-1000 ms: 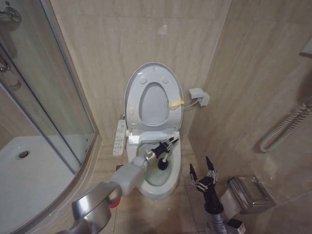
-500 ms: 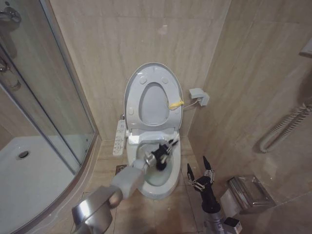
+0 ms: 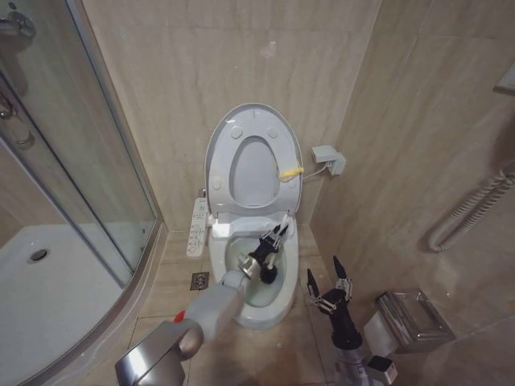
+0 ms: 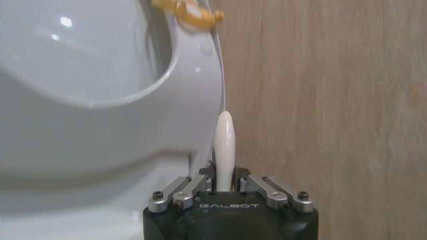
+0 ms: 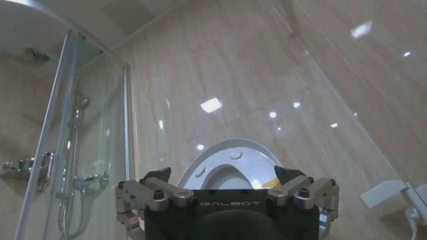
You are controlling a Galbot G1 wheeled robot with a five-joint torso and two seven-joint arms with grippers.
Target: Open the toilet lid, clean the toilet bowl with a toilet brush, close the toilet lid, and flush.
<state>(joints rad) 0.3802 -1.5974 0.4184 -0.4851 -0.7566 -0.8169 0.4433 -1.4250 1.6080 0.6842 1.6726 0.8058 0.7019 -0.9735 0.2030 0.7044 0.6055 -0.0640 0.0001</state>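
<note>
Overhead, left gripper (image 3: 274, 238) marked GALBOT clamps toilet brush (image 3: 269, 273) in toilet bowl (image 3: 276, 306), right gripper (image 3: 324, 282) spread.

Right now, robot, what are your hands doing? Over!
Left gripper over the toilet bowl, shut on the toilet brush. Right gripper open, idle beside the bowl. Toilet lid up. Nothing in the way.

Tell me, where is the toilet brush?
In the head view the left gripper holds the toilet brush, its dark head down inside the toilet bowl.

Toilet lid (image 3: 252, 161) upright behind toilet bowl (image 3: 256, 299); toilet brush (image 3: 269, 272) apparently inside the bowl.
</note>
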